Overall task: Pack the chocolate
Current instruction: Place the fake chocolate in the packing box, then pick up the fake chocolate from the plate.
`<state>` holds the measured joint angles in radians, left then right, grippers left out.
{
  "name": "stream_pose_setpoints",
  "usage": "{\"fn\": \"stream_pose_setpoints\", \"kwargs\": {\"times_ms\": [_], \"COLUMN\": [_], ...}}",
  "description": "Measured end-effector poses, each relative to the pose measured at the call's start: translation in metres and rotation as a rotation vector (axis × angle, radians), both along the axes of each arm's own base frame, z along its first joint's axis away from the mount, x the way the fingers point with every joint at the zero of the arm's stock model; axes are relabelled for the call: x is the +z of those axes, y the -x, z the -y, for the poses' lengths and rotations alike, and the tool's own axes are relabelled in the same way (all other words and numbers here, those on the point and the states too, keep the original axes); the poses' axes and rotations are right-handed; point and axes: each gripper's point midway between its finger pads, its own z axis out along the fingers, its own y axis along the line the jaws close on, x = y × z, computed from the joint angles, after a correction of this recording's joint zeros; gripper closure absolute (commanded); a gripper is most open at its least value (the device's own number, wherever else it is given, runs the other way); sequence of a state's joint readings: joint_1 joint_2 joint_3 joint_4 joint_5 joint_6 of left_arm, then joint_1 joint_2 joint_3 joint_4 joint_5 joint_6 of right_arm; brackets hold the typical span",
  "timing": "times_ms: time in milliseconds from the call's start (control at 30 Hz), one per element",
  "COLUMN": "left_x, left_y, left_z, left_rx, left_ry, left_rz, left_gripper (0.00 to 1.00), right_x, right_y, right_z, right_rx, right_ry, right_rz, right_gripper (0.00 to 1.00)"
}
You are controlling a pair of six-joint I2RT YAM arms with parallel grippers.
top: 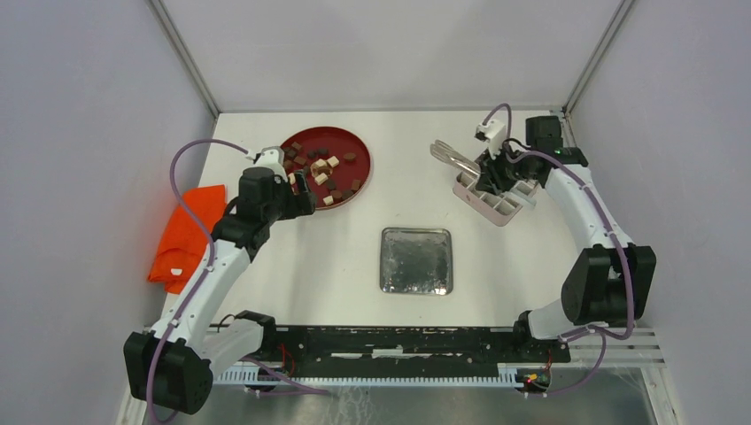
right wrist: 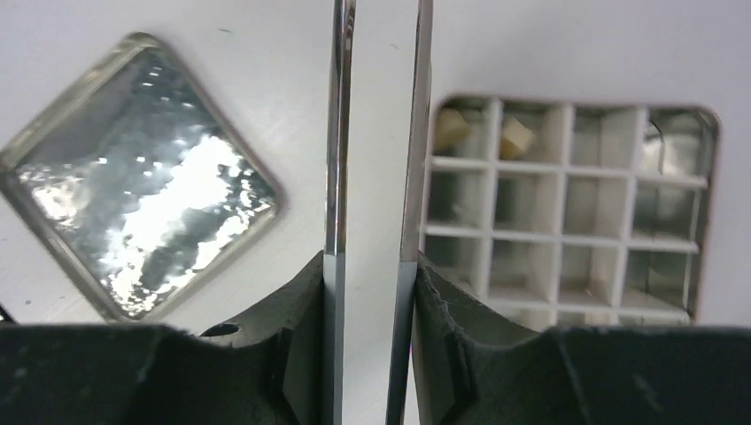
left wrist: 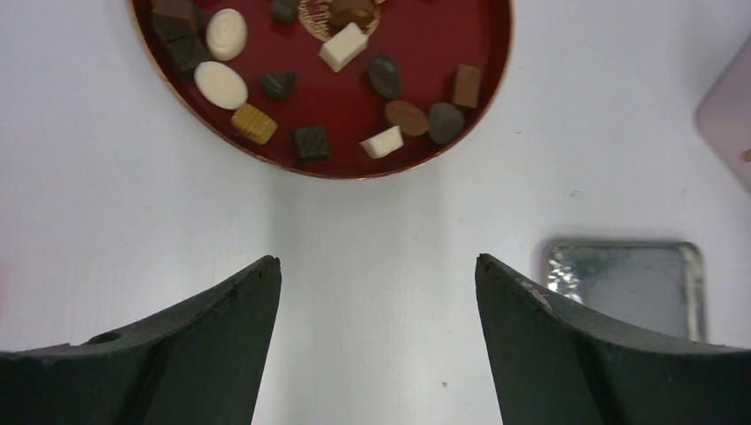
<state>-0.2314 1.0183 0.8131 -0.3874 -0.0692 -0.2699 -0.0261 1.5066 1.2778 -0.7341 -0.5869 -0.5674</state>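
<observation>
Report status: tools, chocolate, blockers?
Left tool open, short of red plate. Right tool shut on tongs at box. Most chocolate on plate, two pieces in box. Metal tray mid-table, touching neither.

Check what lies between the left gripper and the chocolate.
Only bare white table and the near rim of the red plate, as the left wrist view shows. The left gripper hangs open short of that rim, with the chocolate just beyond.

On my feed the left white-and-black arm [top: 208, 266] is stretched forward, and the dark left gripper [left wrist: 378, 266] points down with its jaws spread wide. The right arm [top: 584, 204] is elbow-out and curled back inward, right gripper [right wrist: 370, 266] pinching thin silver metal tongs [right wrist: 336, 133] between its fingers.
</observation>
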Motion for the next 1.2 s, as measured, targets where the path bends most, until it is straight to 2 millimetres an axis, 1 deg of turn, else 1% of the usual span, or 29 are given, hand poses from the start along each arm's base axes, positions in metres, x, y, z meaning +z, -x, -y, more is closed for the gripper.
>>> {"fn": "stream_pose_setpoints", "kwargs": {"times_ms": [133, 200, 267, 367, 433, 500, 600, 667, 733, 833, 1000, 1067, 1100, 1200], "left_x": [0.016, 0.021, 0.020, 0.005, -0.010, -0.025, -0.037, -0.039, -0.034, -0.026, -0.015, -0.009, -0.007, -0.005], "left_y": [-0.001, -0.001, -0.005, -0.017, -0.026, -0.032, -0.042, -0.049, -0.055, -0.055, -0.040, -0.034, -0.032, -0.027], "left_z": [0.021, 0.026, 0.025, 0.013, 0.001, -0.007, -0.020, -0.022, -0.021, -0.022, -0.026, -0.030, -0.032, -0.037], "left_rx": [0.000, 0.014, 0.041, 0.111, 0.172, 0.215, 0.269, 0.274, 0.269, 0.244, 0.197, 0.181, 0.177, 0.162], "left_ry": [0.176, 0.232, 0.268, 0.311, 0.337, 0.362, 0.374, 0.376, 0.374, 0.351, 0.283, 0.244, 0.221, 0.177], "left_rz": [0.040, 0.047, 0.039, -0.023, -0.071, -0.125, -0.172, -0.191, -0.195, -0.184, -0.165, -0.149, -0.143, -0.132], "left_gripper": [0.14, 0.14, 0.15, 0.16, 0.17, 0.19, 0.23, 0.25, 0.26, 0.26, 0.24, 0.19, 0.15, 0.06], "right_x": [0.015, 0.022, 0.027, 0.029, 0.029, 0.031, 0.033, 0.031, 0.026, 0.014, -0.011, -0.019, -0.022, -0.028], "right_y": [0.015, 0.022, 0.028, 0.036, 0.040, 0.041, 0.041, 0.039, 0.032, 0.017, -0.013, -0.023, -0.030, -0.052], "right_z": [-0.052, -0.073, -0.088, -0.102, -0.109, -0.116, -0.130, -0.140, -0.156, -0.179, -0.215, -0.227, -0.235, -0.255], "right_rx": [0.141, 0.201, 0.244, 0.283, 0.297, 0.312, 0.335, 0.351, 0.370, 0.391, 0.393, 0.392, 0.391, 0.386], "right_ry": [-0.040, -0.060, -0.077, -0.098, -0.105, -0.111, -0.118, -0.117, -0.109, -0.079, -0.009, 0.012, 0.023, 0.044], "right_rz": [0.034, 0.050, 0.062, 0.070, 0.068, 0.076, 0.089, 0.086, 0.082, 0.070, 0.061, 0.059, 0.060, 0.077], "right_gripper": [0.61, 0.61, 0.61, 0.61, 0.61, 0.61, 0.61, 0.61, 0.61, 0.61, 0.61, 0.61, 0.61, 0.61]}}
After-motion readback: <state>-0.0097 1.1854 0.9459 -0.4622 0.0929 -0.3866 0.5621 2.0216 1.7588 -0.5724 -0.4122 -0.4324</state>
